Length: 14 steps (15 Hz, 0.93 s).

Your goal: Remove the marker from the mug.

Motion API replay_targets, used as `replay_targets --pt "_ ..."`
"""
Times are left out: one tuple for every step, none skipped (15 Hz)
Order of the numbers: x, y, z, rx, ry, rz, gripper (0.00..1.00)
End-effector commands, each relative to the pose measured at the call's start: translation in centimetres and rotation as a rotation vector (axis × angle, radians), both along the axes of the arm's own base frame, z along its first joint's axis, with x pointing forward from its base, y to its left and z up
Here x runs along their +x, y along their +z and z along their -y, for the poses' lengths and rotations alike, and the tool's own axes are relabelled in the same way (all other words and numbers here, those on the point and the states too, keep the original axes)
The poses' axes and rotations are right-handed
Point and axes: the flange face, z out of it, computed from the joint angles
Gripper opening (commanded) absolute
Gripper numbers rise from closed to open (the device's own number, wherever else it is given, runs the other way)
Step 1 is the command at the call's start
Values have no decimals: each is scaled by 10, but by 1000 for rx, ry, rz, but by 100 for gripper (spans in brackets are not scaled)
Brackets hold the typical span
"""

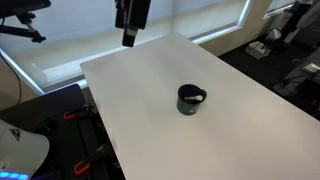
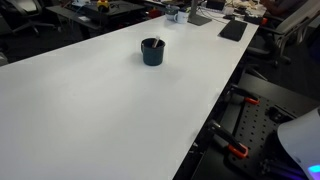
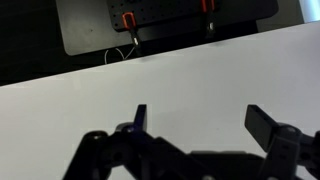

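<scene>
While the tool (image 1: 129, 41) hangs high over the left, far part of the white worktop (image 1: 130, 125) in an exterior view, its jaws are seen spread wide in the wrist view. Nothing is held between them, and only bare worktop is seen beneath.

Further right, near the middle of the worktop, the mug (image 1: 190, 100) is recorded upright in both exterior views, well apart from the tool. A pale streak at its right rim is taken to be the whitish end of the marker (image 1: 198, 95). The reddish body cannot be made out, so the marker is judged to be in the mug, not yet removed.

Step in hand is judged to be the approach. For the next move, the tool is to be carried rightward over the mug and lowered. The jaws are then to be closed across the exposed marker end without the mug being knocked.
</scene>
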Motion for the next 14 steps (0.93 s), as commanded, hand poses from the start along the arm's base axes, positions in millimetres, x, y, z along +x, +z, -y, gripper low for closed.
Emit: replay_targets --pt "19 -20 23 27 -13 -37 100" --pt "25 -27 35 33 -13 -51 100" --pt "30 -34 47 45 -12 -61 100" --pt "36 -40 58 47 -8 -68 100" --pt "42 -45 71 51 -5 -77 100" --pt "47 -49 82 53 -1 -84 100" --pt "53 -52 94 44 5 -89 100" --pt "60 -54 104 35 17 -86 100" --pt "67 -52 117 10 22 -84 100" --pt "74 -50 127 -15 37 -79 100" --pt "84 -42 138 -54 46 -67 100" --pt "92 -32 145 -89 43 -51 100" --pt "99 -20 147 -114 55 -22 100" --pt "103 -10 145 -125 65 2 100"
